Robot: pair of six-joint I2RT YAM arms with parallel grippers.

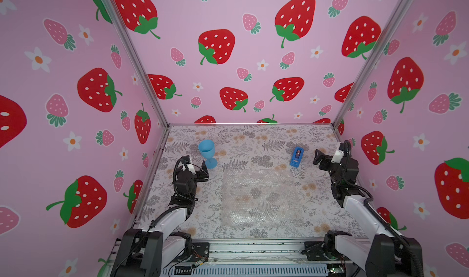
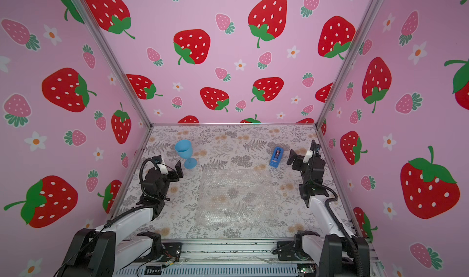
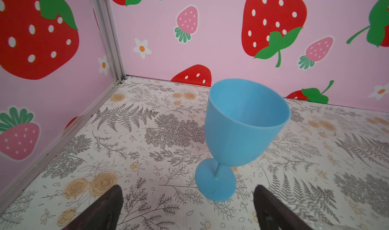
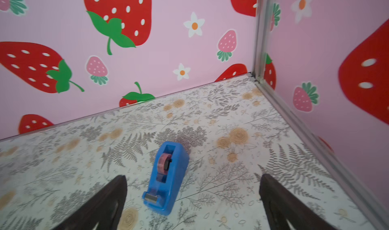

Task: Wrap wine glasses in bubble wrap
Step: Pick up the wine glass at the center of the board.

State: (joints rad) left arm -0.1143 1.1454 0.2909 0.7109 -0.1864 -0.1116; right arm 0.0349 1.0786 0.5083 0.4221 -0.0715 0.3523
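Our left end effector (image 3: 188, 190) and right end effector (image 4: 193, 177) both stand wide and empty. We should center the left on the goblet (image 3: 242, 130) and close gently, keeping it upright.

The light is bright, soft and even, and it seems to come from above. Shadows are faint: a small gray one lies just beside the tape dispenser (image 4: 166, 176) in the right wrist view. The bubble wrap (image 1: 261, 197) shines with tiny white spots in both top views. The walls (image 1: 76, 141) stretch and bend near the edges there. In the right wrist view the table (image 4: 231, 113) pattern looks a bit fuzzy.
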